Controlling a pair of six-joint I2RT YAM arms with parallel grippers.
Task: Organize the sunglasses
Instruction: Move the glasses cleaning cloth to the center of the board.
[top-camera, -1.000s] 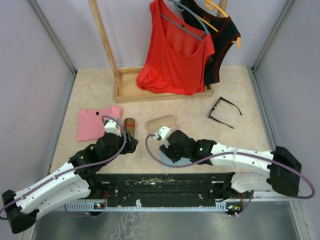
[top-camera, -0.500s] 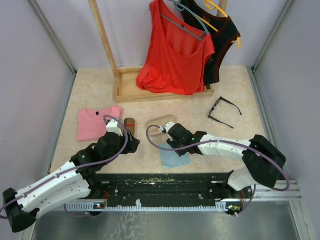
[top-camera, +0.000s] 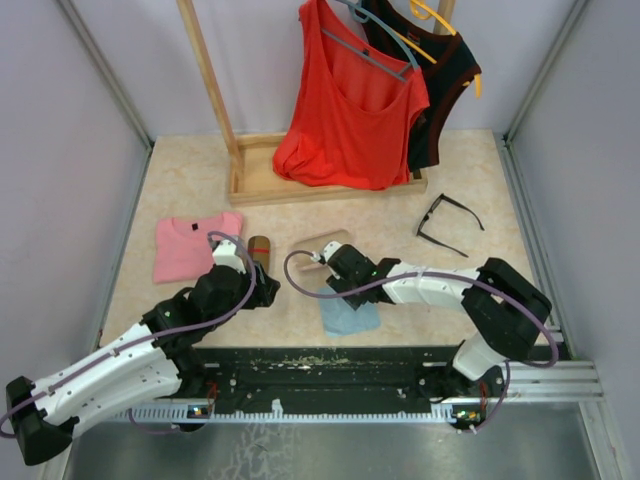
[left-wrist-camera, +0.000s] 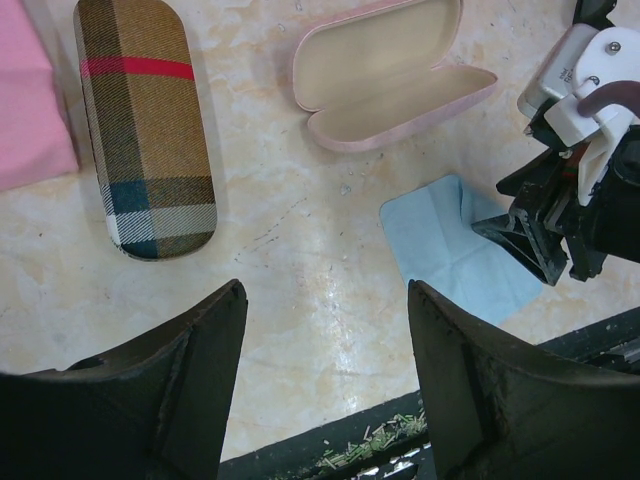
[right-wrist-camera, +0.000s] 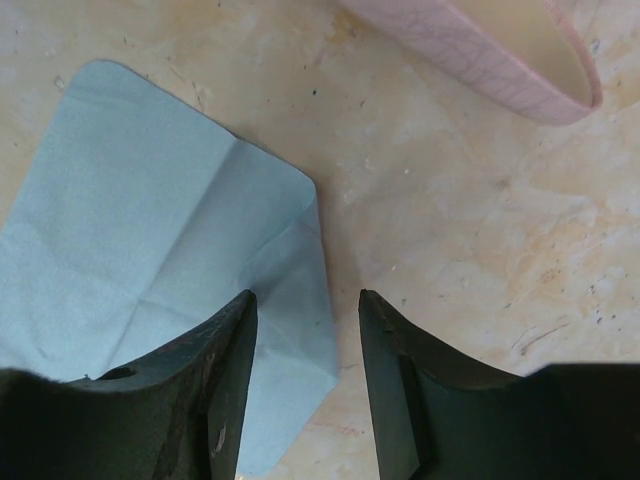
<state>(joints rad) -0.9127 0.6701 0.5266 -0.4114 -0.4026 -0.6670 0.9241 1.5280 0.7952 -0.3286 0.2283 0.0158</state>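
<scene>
Beige marbled table (top-camera: 500, 180) fills the booth, and at its far side a wooden rack (top-camera: 260, 185) carries a red top (top-camera: 350, 110) and a black top (top-camera: 445, 90). Far left, a folded pink shirt (top-camera: 190, 245) lies flat. Left gripper (left-wrist-camera: 325, 300) hovers near the front edge, fingers spread wide, nothing between them. Just beyond it sits the closed plaid case (left-wrist-camera: 147, 125), and to its right the pink case (left-wrist-camera: 390, 70) lies open, its inside showing nothing. Right gripper (right-wrist-camera: 306, 300) is low over the blue cloth (right-wrist-camera: 150, 220), fingers apart, straddling the cloth's right edge, pinching nothing. The black sunglasses (top-camera: 431, 218) lie unfolded on the table, far right, well apart from both grippers.
</scene>
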